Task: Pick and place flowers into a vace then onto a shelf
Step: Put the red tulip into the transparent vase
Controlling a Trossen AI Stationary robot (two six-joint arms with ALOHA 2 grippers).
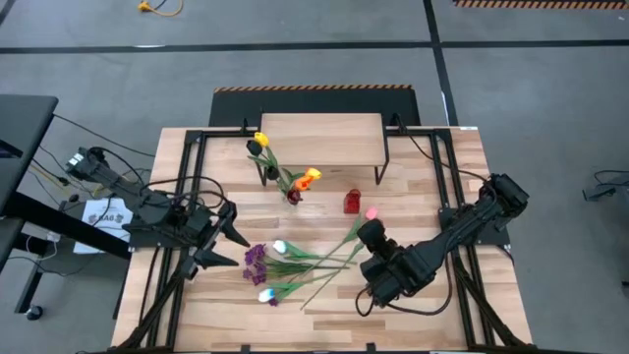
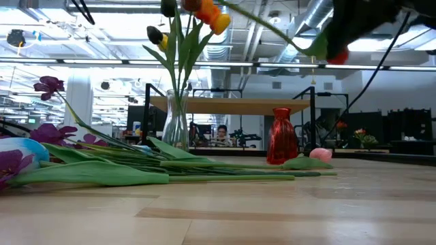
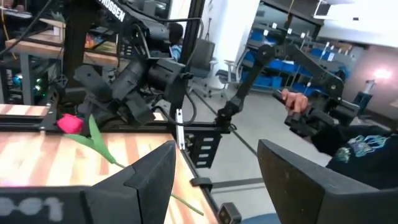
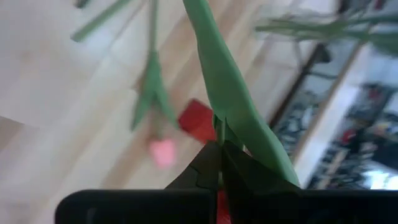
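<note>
A clear glass vase (image 2: 176, 126) (image 1: 293, 193) stands in front of the shelf (image 1: 319, 138) and holds yellow, orange and dark tulips. More flowers (image 1: 285, 265) lie flat on the table's middle, and a pink one (image 2: 320, 154) lies by a small red vase (image 1: 352, 202). My right gripper (image 4: 221, 149) (image 1: 370, 232) hangs above the table right of the pile, shut on a red-headed flower (image 2: 337, 56). My left gripper (image 3: 214, 155) (image 1: 234, 234) is raised at the table's left, open, with nothing between its fingers, pointing level toward the right arm. My right gripper pinches the flower's green stem (image 4: 219, 134) between its two fingertips, close to the red head. The fingers slant downward. The flower is lifted clear of the table, and its stem and long leaf (image 4: 230, 87) reach out past the fingertips.
The shelf's black legs (image 1: 381, 167) stand at the table's far middle. Black frame rails (image 1: 187, 187) run along both sides of the table. Beyond the table, a person's hand (image 3: 295, 99) and other robot arms show in the left wrist view.
</note>
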